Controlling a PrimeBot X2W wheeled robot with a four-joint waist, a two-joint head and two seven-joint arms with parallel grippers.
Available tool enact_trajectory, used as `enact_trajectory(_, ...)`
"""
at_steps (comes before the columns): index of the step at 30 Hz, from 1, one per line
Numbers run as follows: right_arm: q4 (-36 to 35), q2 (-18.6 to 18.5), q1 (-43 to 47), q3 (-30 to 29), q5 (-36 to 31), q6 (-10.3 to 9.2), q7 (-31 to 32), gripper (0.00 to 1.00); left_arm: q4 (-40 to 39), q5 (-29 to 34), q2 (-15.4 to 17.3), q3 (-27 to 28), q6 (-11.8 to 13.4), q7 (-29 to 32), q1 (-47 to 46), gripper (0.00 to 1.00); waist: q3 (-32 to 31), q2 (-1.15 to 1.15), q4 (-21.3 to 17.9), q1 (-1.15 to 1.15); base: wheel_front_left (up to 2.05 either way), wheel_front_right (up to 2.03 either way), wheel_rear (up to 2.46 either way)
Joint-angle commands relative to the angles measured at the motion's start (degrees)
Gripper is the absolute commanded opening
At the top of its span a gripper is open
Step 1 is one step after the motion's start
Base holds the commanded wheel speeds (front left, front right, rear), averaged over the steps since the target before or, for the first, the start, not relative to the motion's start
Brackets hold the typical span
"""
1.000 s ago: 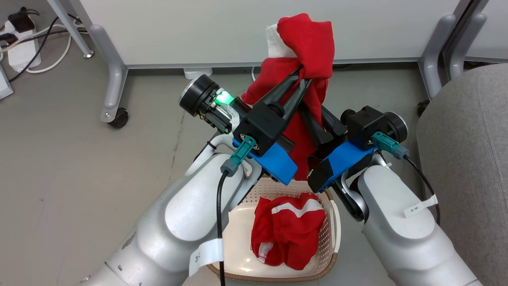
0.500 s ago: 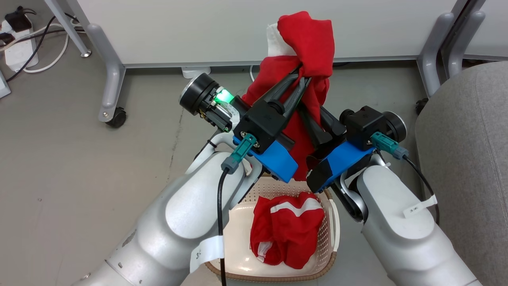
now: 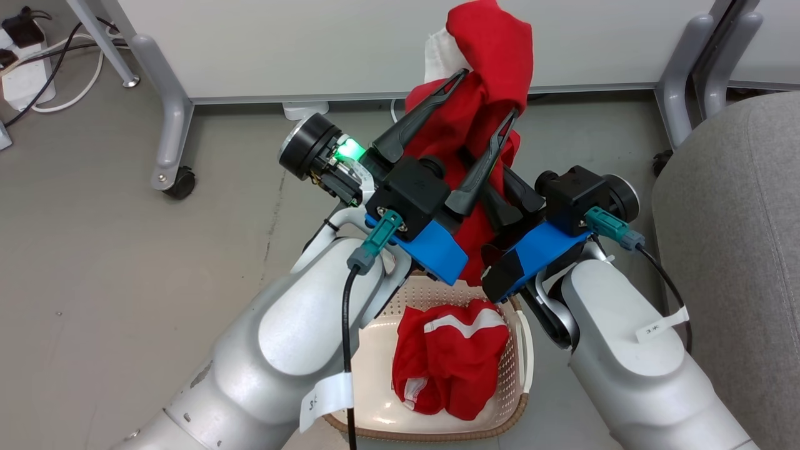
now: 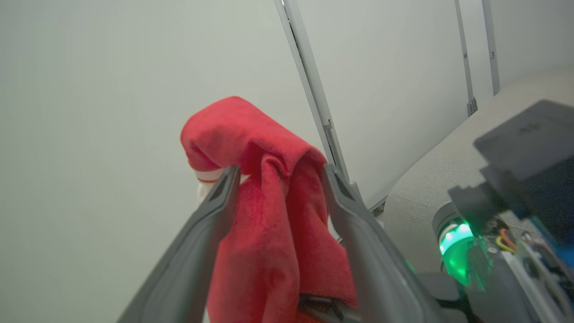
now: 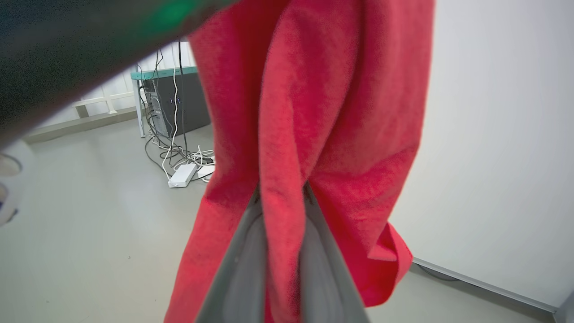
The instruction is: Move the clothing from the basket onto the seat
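1. Power strip (image 3: 28, 84): white, with dark and pale cables. It lies on the floor (image 3: 125, 281), far left of the basket and beyond its far end.
2. Partition leg (image 3: 164, 119): grey, on a black caster. It stands on the floor left of the basket and beyond it, under a white panel (image 3: 300, 44).
3. Left forearm (image 3: 300, 337): pale grey, with a black cable along it. It crosses above the basket's left rim.
4. Left gripper (image 3: 489, 92): raised above the basket's far end, with a green light lit at its wrist. Its two dark fingers are spread wide, one on each side of the hanging cloth, and clamp nothing.
5. Basket (image 3: 377, 387): cream, perforated, with a brown woven-look rim. It stands on the floor between the two forearms.
6. Striped garment (image 3: 450, 362): red with white bands and trim. It lies crumpled inside the basket, toward its right half.
7. Plain red garment (image 3: 494, 44): lifted clear above the basket's far end. It hangs in long folds, with a white patch at its upper left. Its lower end hangs down behind both grippers.
8. Right gripper (image 5: 282, 190): above the basket's far right corner, just beside the left gripper. It is closed, pinching a fold of the plain red garment between its fingers.
9. Seat (image 3: 731, 237): grey upholstered cushion with stitched seams. It stands right of the basket, apart from it. No clothing shows on the part of it in view.
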Motion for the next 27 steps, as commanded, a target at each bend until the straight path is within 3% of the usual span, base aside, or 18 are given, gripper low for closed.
enact_trajectory(1, -0.4, -0.2, -0.3, 0.04, 0.42, 0.03, -0.04, 0.0, -0.16, 0.21, 0.34, 0.4, 0.33, -0.28, -0.15, 1.0, 0.12, 0.0, -0.2, 0.0, 0.0, 0.0, 0.0)
enact_trajectory(14, -1.4, -0.21, 0.63, -2.73, 0.65, 0.02, -0.04, 0.0, -0.07, 0.19, 1.25, 0.77, 0.11, -0.28, 1.43, 1.0, 1.16, 0.0, -3.03, 0.0, 0.0, 0.0, 0.0)
enact_trajectory(27, -3.21, -0.17, 0.29, -10.39, -1.26, 0.03, -0.04, 0.0, 0.34, 0.22, 1.91, 0.15, -0.27, -0.28, 2.02, 1.0, 4.53, 0.0, -10.84, 0.0, 0.0, 0.0, 0.0)
